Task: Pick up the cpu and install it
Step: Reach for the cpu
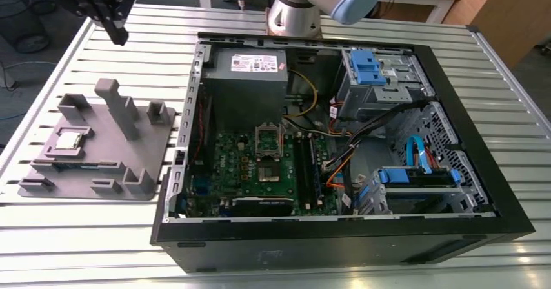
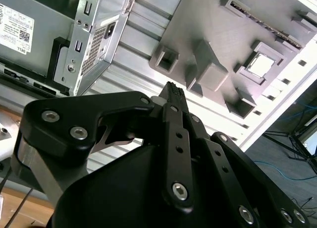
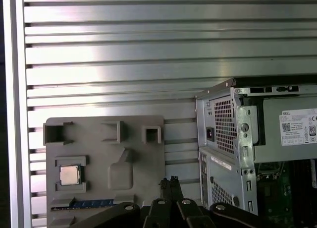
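The cpu (image 1: 69,139) is a small silver square lying in a recess of the grey fixture plate (image 1: 146,153), on the exterior view's left. It also appears in both wrist views, cpu (image 2: 261,64) and cpu (image 3: 70,175), flat in its pocket. My black gripper (image 1: 119,36) hangs well above the table, beyond the fixture's far end and apart from the cpu. Its fingertips (image 3: 168,182) are pressed together with nothing between them, so it is shut and empty. The open computer case (image 1: 482,192) holds a green motherboard (image 1: 250,173) with the cpu socket (image 1: 268,140).
The fixture carries a tall post (image 1: 120,108) and several raised blocks around the cpu. A memory stick (image 3: 89,203) lies in a slot beside it. The case has a power supply (image 1: 248,69), blue drive bays (image 1: 366,66) and loose cables. Slatted aluminium table (image 1: 86,237) surrounds everything.
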You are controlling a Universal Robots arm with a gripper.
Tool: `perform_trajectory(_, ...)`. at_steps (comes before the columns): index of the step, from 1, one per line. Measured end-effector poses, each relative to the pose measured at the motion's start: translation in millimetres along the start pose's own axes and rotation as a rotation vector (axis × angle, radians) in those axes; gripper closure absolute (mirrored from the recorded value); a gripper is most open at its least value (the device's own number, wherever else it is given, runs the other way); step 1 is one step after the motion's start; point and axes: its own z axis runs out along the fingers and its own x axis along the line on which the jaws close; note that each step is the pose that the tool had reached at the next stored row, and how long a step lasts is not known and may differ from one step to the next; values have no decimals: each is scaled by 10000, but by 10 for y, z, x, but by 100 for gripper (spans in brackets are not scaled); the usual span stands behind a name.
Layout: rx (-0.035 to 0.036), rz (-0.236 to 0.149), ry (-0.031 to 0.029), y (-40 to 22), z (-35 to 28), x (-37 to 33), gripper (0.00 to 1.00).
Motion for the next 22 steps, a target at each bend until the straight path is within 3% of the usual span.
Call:
perform_trajectory(13, -1, 0, -9, -9, -11, 124, 89)
perform_trajectory(22, -1, 0, -10, -10, -12, 135, 89)
